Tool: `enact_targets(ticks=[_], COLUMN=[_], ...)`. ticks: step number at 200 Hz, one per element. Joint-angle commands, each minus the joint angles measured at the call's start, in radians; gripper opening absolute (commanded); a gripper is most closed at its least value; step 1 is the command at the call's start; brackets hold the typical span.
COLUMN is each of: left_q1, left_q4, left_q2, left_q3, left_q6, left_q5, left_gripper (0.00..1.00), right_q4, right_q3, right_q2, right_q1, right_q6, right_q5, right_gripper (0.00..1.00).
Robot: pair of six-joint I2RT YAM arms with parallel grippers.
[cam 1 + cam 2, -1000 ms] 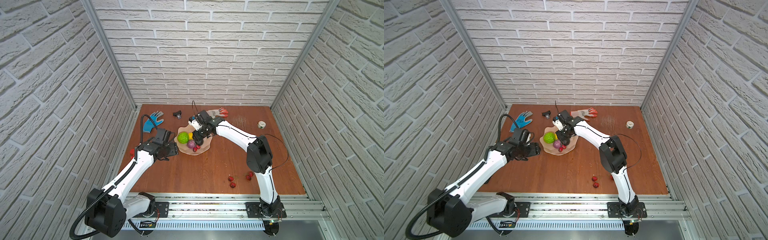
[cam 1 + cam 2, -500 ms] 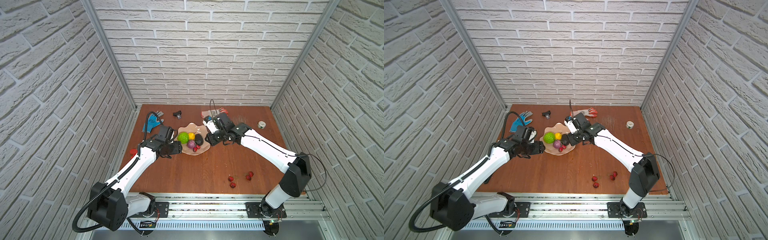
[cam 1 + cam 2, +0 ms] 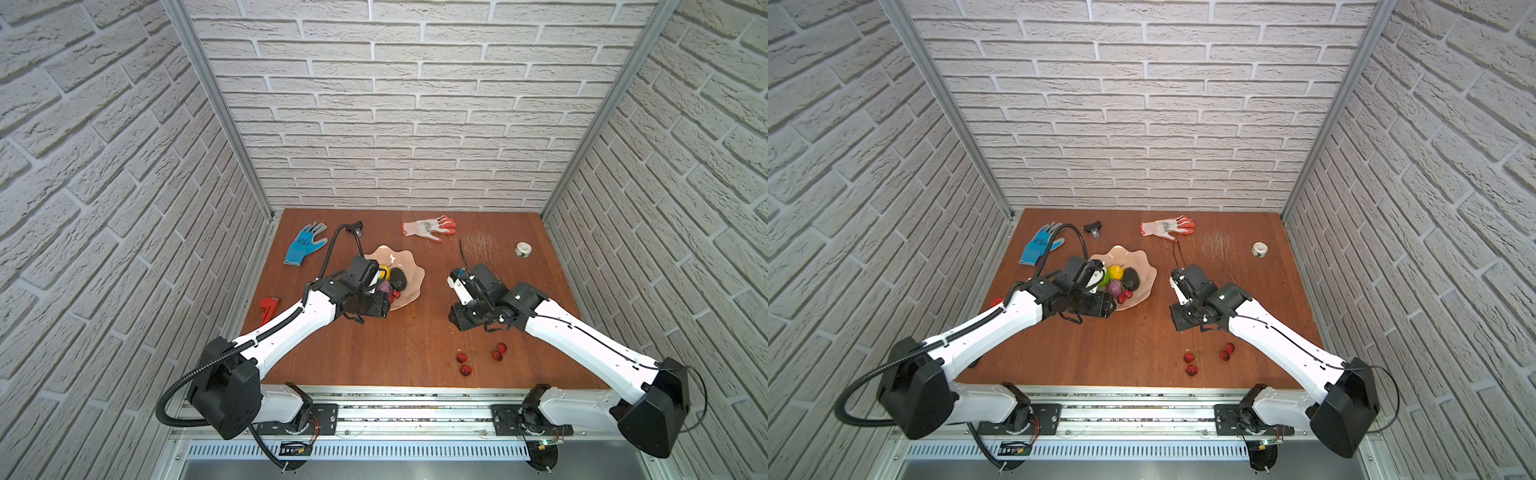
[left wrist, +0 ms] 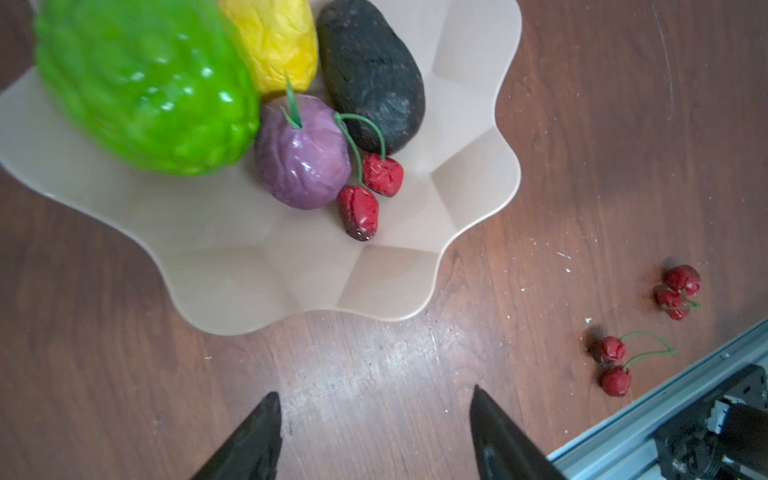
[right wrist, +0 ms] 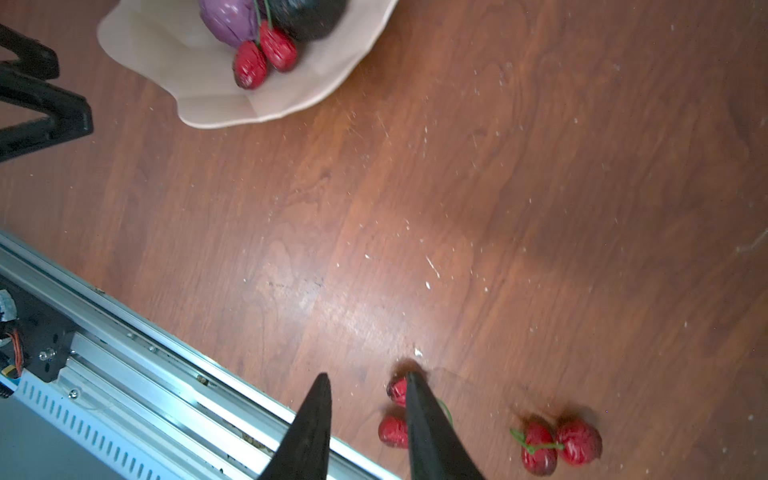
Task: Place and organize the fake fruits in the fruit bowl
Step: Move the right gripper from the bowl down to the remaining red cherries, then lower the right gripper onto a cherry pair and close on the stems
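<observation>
Tabletop (image 3: 395, 340): scuffed brown wood | walls (image 3: 395, 124): white brick | left pincer (image 4: 374, 392): spread, empty | right pincer (image 5: 367, 376): parted, empty

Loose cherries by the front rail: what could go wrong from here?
1. The loose cherries lie close to the front rail; the open right gripper nearby might knock them off the table.
2. They are small and joined in pairs, so a pinch may slip.
3. The open left gripper sits by the rim of the fruit bowl; the right gripper bringing fruit could clash with it.
</observation>
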Motion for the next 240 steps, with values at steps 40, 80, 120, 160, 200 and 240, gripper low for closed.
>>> enact_targets(ticks=[40,80,120,160,200,240], left_q1=[-0.016,-0.017,-0.017,-0.017,-0.018,-0.017], left_q4=[0.086,0.095,0.105,0.13,0.132,0.128], left_q2=[0.048,0.044,0.055,0.049,0.054,0.041], left_q3=[-0.022,-0.043,-0.053,-0.075,-0.075,-0.082], left_q6=[-0.053,-0.074,-0.071,-0.083,-0.075,-0.081], left_q5=[-0.02,-0.023,-0.011,-0.008,-0.01,-0.012], left_gripper=[0.71,0.71,0.72,0.72,0.72,0.72], right_q4=[-0.092,-0.052,-0.038,-0.098,-0.068,0.082], right_q3=[-0.125,-0.172,-0.26,-0.279,-0.307,-0.372], right_q2=[-0.057,-0.041,-0.083,-0.154,-0.162,-0.129], right_q1=[0.086,0.164,0.163,0.158,0.116,0.027], right_q6=[0.125,0.28,0.338,0.408,0.409,0.374], right_q5=[0.062,0.079,0.054,0.136,0.123,0.008], right_gripper=[0.32,0.39,0.47,0.56,0.6,0.59])
